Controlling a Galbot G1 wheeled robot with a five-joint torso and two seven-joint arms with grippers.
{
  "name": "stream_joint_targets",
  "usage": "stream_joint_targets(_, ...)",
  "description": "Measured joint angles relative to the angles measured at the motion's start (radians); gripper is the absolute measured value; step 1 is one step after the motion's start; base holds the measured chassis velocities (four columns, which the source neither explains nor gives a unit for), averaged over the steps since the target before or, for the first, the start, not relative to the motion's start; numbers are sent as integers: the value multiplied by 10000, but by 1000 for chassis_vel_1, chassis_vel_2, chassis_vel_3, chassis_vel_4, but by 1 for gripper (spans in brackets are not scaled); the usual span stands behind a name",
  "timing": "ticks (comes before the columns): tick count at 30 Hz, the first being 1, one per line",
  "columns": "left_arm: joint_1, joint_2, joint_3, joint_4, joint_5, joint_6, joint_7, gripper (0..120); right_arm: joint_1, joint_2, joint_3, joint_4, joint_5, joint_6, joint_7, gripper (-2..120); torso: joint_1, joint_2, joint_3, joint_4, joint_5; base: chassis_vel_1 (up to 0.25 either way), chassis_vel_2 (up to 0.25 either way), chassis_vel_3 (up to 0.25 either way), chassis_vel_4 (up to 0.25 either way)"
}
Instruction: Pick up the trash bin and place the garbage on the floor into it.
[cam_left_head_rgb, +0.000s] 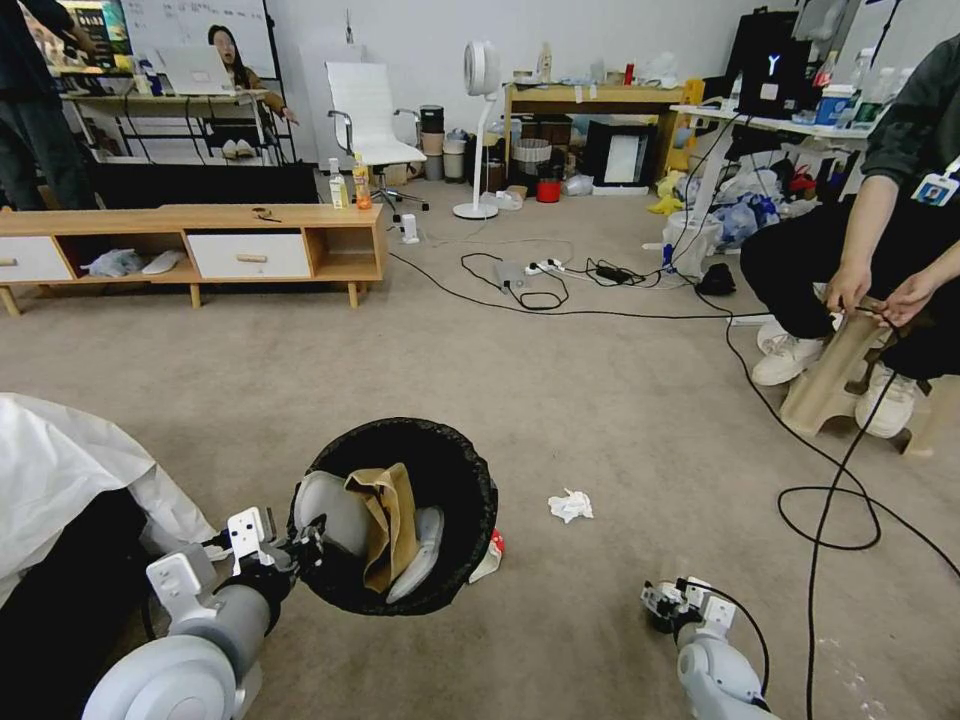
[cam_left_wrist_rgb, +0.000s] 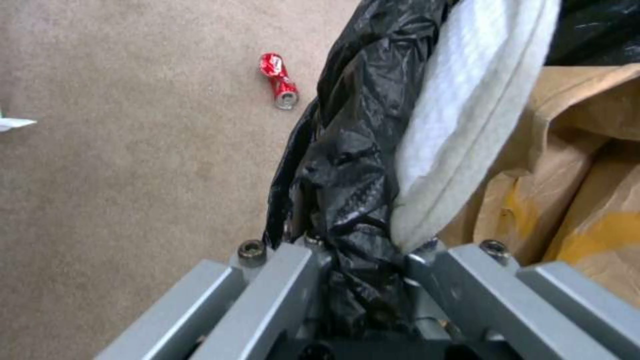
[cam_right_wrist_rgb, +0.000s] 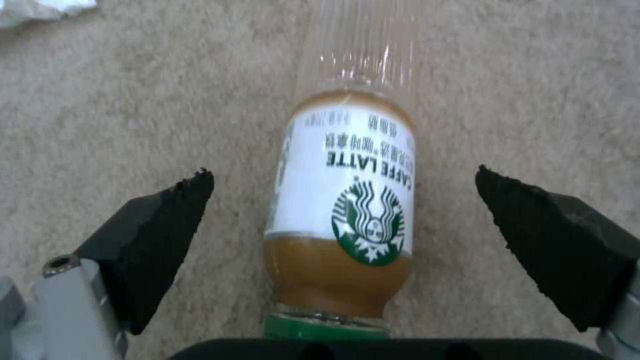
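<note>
My left gripper (cam_left_head_rgb: 305, 540) is shut on the rim of the trash bin (cam_left_head_rgb: 400, 515), pinching its black liner (cam_left_wrist_rgb: 360, 165). The bin hangs tilted above the floor (cam_left_head_rgb: 560, 400) and holds a brown paper scrap (cam_left_head_rgb: 385, 525) and white pieces. Low at the right, my right gripper (cam_left_head_rgb: 663, 603) is open. In the right wrist view a green-capped coffee bottle (cam_right_wrist_rgb: 347, 200) lies on the carpet between the open fingers (cam_right_wrist_rgb: 160, 235) of the right gripper (cam_right_wrist_rgb: 343, 174), untouched. A crumpled tissue (cam_left_head_rgb: 570, 505) lies ahead, a crushed red can (cam_left_wrist_rgb: 279, 80) near the bin, and a red-and-white piece (cam_left_head_rgb: 490, 555) half hidden at the bin's side.
Black cables (cam_left_head_rgb: 830, 500) loop over the carpet at the right, near a seated person's feet and a wooden stool (cam_left_head_rgb: 835, 375). A low wooden cabinet (cam_left_head_rgb: 200, 240) stands back left. A white cloth (cam_left_head_rgb: 60, 460) covers something at my left side.
</note>
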Motion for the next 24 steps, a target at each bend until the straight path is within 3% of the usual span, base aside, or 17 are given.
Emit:
stream_joint_targets(7,-35,-18,45,77,22,-6,10,5,210,32,57,-583,-175,253,-167,100,0,0,0,0,-1,0,0,0,0)
stream_joint_targets(12,-40,-9,29,117,29,-9,15,5,259,23,58,-687,-376,295,-240,90,0,0,0,1,-1,0,0,0,0)
stream_joint_targets(15,-47,-23,36,145,52,-11,21,5,278,20,59,-747,-521,385,-368,74,0,0,0,1,-1,0,0,0,0)
stream_joint_targets(20,-62,-27,50,165,64,-12,26,5,289,32,63,-773,-528,455,-392,62,0,0,0,1,-1,0,0,0,0)
stream_joint_targets(24,-85,-31,72,193,93,-14,31,5,279,28,63,-793,-566,532,-437,44,0,0,0,1,0,0,0,0,0)
